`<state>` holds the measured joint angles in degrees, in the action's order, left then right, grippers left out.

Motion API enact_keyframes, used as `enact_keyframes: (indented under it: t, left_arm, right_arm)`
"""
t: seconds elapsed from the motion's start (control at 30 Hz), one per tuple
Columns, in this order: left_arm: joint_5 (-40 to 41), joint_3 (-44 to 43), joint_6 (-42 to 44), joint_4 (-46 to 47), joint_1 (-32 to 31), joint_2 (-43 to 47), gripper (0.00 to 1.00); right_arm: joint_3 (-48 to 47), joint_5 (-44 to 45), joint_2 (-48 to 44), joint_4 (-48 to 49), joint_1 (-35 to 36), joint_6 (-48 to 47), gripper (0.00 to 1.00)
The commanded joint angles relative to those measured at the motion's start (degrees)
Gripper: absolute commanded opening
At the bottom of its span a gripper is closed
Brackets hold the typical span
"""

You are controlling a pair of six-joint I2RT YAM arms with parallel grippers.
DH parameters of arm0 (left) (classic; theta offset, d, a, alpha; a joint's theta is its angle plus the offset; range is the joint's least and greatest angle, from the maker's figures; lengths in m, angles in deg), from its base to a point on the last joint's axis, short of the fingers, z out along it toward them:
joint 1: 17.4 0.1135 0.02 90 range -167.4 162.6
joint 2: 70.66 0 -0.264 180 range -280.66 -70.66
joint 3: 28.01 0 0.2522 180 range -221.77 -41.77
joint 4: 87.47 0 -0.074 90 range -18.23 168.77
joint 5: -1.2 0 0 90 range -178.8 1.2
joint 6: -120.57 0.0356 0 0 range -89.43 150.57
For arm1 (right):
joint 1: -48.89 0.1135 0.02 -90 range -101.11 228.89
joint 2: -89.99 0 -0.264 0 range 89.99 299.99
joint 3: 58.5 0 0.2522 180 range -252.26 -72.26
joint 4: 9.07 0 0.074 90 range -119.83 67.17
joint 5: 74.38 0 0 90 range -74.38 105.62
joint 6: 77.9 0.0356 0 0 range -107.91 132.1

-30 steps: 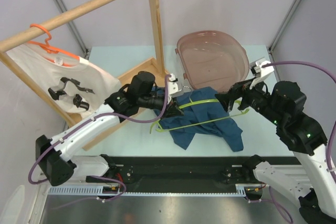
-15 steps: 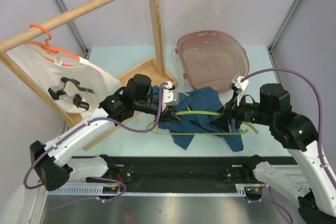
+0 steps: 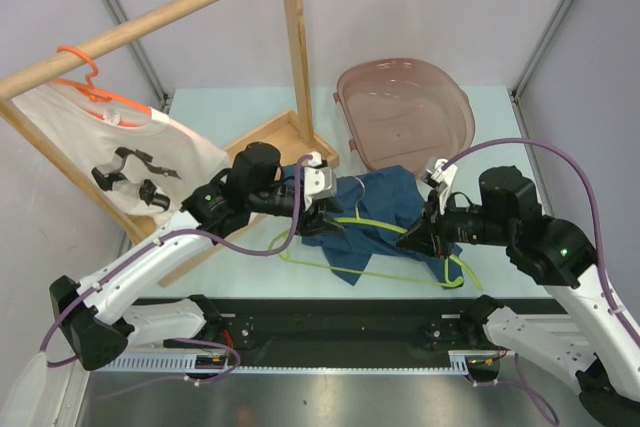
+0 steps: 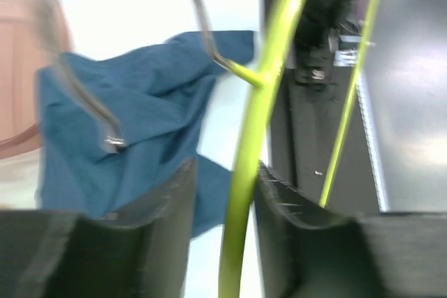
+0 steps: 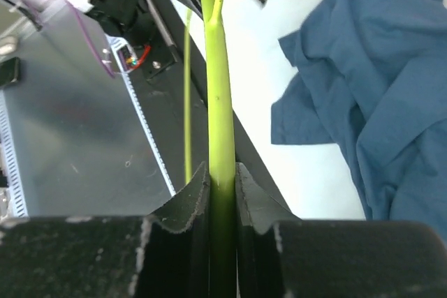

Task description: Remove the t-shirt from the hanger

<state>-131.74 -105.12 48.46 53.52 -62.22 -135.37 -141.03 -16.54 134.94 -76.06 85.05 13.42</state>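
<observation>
Got right gripper [image 3: 413,238] at near right, pinched tight on lime-green hanger [image 3: 400,273], with the bar squeezed between both pads [image 5: 185,207] in its wrist view. Seeing the hanger's near bar over bare table [image 3: 225,112], just nearer than blue t-shirt [image 3: 385,197], and one hanger arm crossing over the cloth. Can't tell whether any of it is still threaded through the shirt. Got left gripper [image 3: 325,209] just left of centre, fingers [image 4: 167,207] narrow around the hanger's bar by the hook, slim gaps either side, so not clamped. Reading the t-shirt as crumpled on the table between the two grippers. Just beyond it, brown plastic tub [image 3: 345,97]. Far left, wooden rack [image 3: 150,22] with orange hanger [image 3: 105,96] carrying white t-shirt [image 3: 70,137].
</observation>
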Motion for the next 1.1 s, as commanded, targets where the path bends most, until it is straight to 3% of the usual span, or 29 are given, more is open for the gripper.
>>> enact_keyframes:
  t: [0.0,0.2,0.3,0.47,0.7,0.93,1.07]
  left_arm:
    - [11.1,0.1,-3.1,7.0,0.2,1.9,0.55]
    - [25.4,0.8,-5.0,9.5,0.2,3.1,0.89]
    - [34.1,2.9,-6.5,13.2,0.2,5.5,1.0]
    - [45.4,5.2,-8.3,16.6,0.2,9.2,1.0]
    - [58.0,8.1,-10.2,20.9,0.2,13.2,1.0]
    - [66.0,8.9,-13.4,21.4,0.2,15.2,1.0]
    - [66.3,10.2,-14.9,23.1,0.2,17.3,1.0]
  right_arm:
    - [0.7,9.2,-1.4,3.0,2.7,2.9,0.0]
    - [1.9,23.0,-5.1,5.6,3.5,5.1,0.0]
    - [2.3,32.0,-6.0,5.9,3.7,6.8,0.0]
    - [6.0,47.2,-9.8,12.7,4.4,12.6,0.0]
    - [14.4,56.2,-13.8,29.7,6.1,19.9,0.0]
    - [16.2,66.0,-8.1,41.2,13.7,16.5,0.0]
    - [14.5,69.2,-1.9,48.3,21.3,7.8,0.0]
